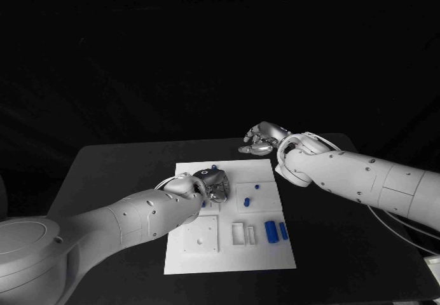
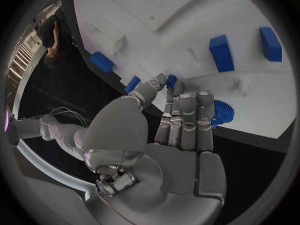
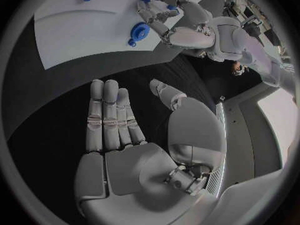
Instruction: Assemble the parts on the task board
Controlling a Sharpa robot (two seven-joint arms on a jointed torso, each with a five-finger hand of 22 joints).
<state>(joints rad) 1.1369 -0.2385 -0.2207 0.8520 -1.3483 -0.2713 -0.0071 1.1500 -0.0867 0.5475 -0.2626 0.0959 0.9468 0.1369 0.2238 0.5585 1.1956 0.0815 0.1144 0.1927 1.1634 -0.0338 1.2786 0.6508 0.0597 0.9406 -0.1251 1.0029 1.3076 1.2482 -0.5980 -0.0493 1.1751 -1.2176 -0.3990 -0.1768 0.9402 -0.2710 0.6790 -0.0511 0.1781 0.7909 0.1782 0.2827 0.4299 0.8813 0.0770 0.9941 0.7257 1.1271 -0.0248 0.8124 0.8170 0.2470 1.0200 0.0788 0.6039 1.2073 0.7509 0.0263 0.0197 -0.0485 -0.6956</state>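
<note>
The white task board (image 1: 231, 255) lies mid-table. My left hand (image 1: 207, 185) hovers over its far left part and has a small blue part (image 2: 170, 80) between thumb and a finger, not yet pinched. Just under its fingers sits a blue gear (image 2: 222, 113), which the right wrist view shows on the board (image 3: 81, 25) as the gear (image 3: 139, 31). My right hand (image 1: 263, 140) hangs over the black table beyond the board's far edge, palm (image 3: 125, 170) flat, fingers together, holding nothing.
On the board lie a blue block (image 1: 271, 230) with a thinner one (image 1: 283, 230) beside it, a blue peg (image 1: 246, 202) and a small blue piece (image 1: 259, 187). White raised fixtures (image 1: 244, 233) stand near the blocks. Black table (image 1: 119, 171) surrounds the board.
</note>
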